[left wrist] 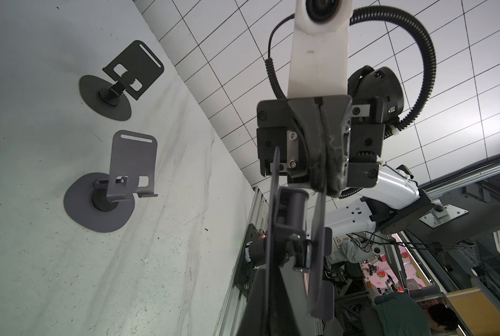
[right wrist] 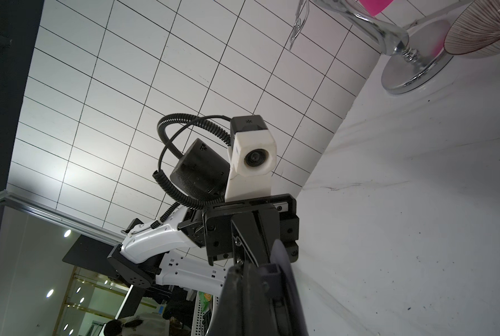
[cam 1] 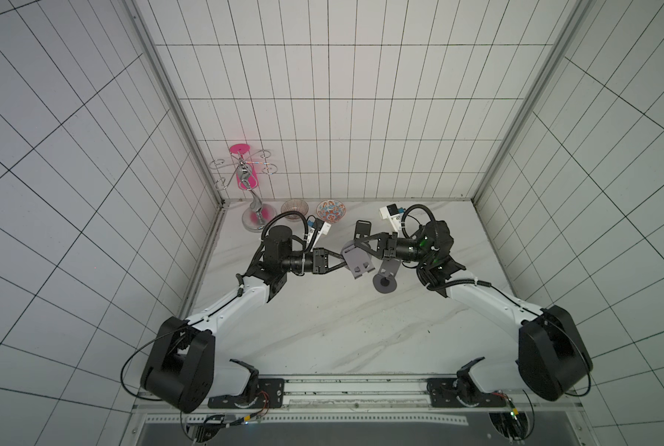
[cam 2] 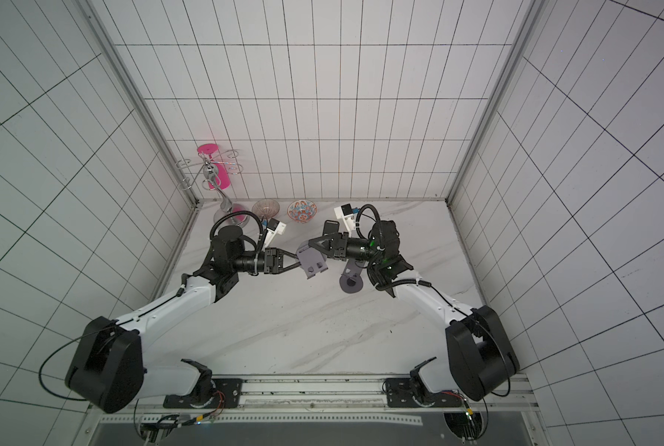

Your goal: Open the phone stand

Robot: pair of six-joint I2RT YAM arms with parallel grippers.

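Observation:
A grey phone stand point(cam 1: 361, 266) hangs in the air above the middle of the table, between my two arms. My left gripper point(cam 1: 344, 263) is shut on the edge of its round base plate point(left wrist: 272, 232). My right gripper point(cam 1: 355, 247) comes from the opposite side and is shut on its lipped back plate point(left wrist: 318, 261). In the left wrist view the two plates lie almost parallel with a narrow gap, joined by the hinge post point(left wrist: 292, 209). The right wrist view shows the base's curved edge point(right wrist: 286, 276) beside my right fingers point(right wrist: 243, 291).
A second grey stand point(cam 1: 385, 284) stands unfolded on the marble table just right of the held one. A black stand point(cam 1: 362, 228) is behind it. At the back stand two bowls point(cam 1: 295, 208) point(cam 1: 330, 210) and a chrome rack point(cam 1: 255, 216) with a pink cup.

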